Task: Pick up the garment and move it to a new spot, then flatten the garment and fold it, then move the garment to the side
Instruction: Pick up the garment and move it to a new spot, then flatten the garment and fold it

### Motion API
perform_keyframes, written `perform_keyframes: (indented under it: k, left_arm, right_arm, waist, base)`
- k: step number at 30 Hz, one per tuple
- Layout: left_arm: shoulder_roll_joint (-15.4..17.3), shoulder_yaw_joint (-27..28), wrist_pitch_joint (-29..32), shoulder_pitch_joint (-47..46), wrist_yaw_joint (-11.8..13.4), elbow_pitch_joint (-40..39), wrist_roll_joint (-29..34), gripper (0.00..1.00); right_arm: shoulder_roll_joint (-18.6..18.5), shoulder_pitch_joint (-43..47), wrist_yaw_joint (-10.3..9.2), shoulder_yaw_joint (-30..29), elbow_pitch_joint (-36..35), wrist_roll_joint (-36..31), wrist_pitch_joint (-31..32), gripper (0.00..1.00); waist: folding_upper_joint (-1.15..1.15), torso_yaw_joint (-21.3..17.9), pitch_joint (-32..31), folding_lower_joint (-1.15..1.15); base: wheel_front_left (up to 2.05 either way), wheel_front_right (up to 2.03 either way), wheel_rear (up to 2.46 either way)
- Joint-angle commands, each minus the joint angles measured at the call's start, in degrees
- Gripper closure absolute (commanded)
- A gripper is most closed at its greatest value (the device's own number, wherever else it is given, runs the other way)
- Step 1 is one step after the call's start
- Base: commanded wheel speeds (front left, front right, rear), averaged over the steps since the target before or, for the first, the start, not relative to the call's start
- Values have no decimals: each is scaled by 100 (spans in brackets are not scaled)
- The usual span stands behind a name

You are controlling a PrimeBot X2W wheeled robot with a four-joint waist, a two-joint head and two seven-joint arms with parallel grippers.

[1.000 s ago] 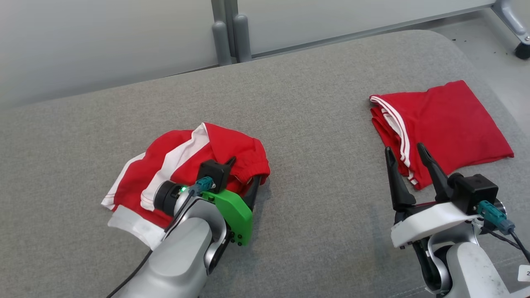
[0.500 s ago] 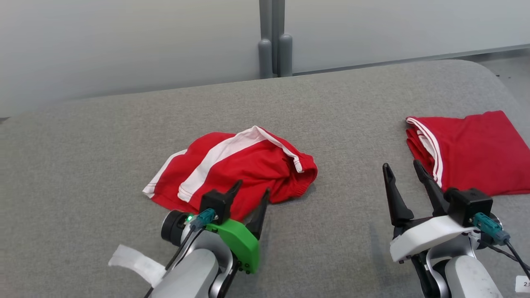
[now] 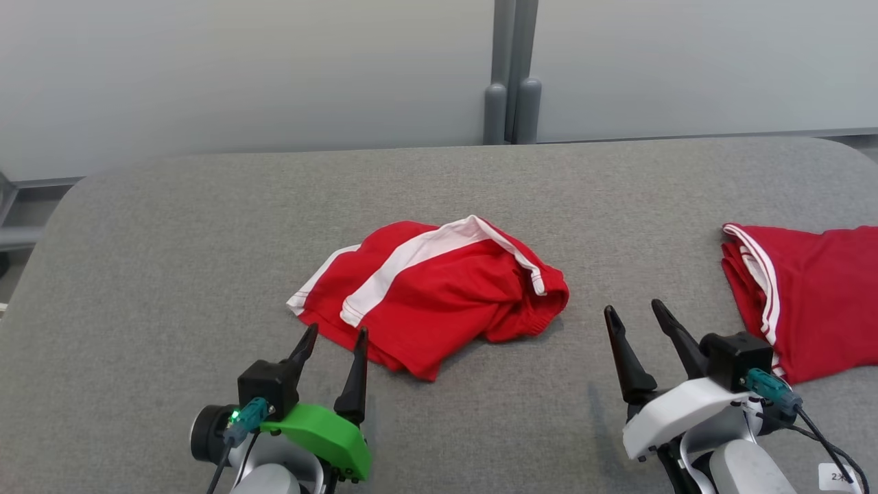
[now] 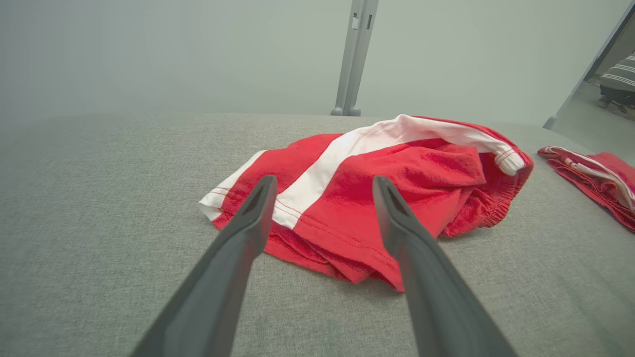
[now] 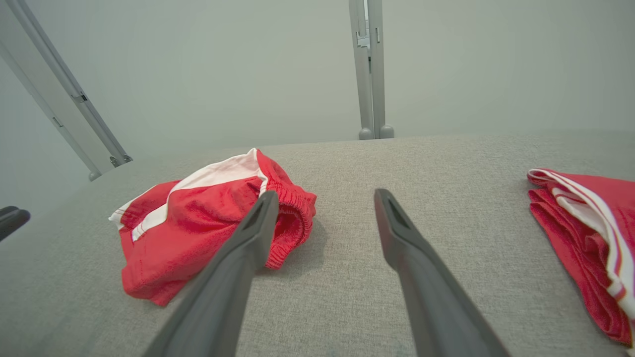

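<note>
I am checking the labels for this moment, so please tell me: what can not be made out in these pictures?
- Crumpled shorts, head view: the lower layers are hidden under the shorts' own folds.
- Folded garment, head view: its right part is cut off by the picture's edge, so what kind of garment it is cannot be told.
- Striped thing, left wrist view, upper right: far away, small and cut by the edge; unidentifiable.

We see bright, soft, even light; the crumpled red shorts (image 3: 439, 309) cast only a faint, close shadow on the grey fabric surface (image 3: 171, 274). In both wrist views the edges bow and the pale wall (image 4: 149, 49) looks hazy.
</note>
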Motion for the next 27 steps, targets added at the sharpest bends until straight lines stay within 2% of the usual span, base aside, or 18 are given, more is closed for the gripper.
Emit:
perform_keyframes:
  k: [1,8,21,22,23,24,27]
  left_arm:
    - [75,36,-20,131,57,-107,-1,0]
    - [272,130,47,417,267,-636,-59,0]
    - [344,154,84,429,372,-910,-70,0]
    - [343,160,77,431,375,-923,-79,0]
    - [343,165,73,436,385,-928,-83,0]
    - [345,171,68,442,386,-934,-86,0]
    - [359,206,55,486,423,-941,-107,0]
  right_arm:
    - [-18,-133,-1,26,97,-6,-57,0]
    - [-19,-725,-1,65,1019,-241,-167,0]
    - [-22,-1646,-1,-144,2688,-873,-482,0]
    - [-21,-1743,-1,-222,2865,-925,-545,10]
    - [-21,-1789,-1,-261,2936,-928,-584,45]
    - [-22,-1833,-1,-295,2997,-920,-612,63]
    - [-20,-1930,-1,-333,3135,-796,-682,100]
  waist:
    - [21,159,-8,0]
    - [21,615,115,0]
    - [21,1169,331,0]
    - [21,1189,347,0]
    - [21,1189,352,0]
    - [21,1182,360,0]
    - [21,1113,361,0]
  base:
    - [0,0,0]
    - [0,0,0]
    - [0,0,0]
    - [0,0,0]
    - [0,0,0]
    - [0,0,0]
    - [0,0,0]
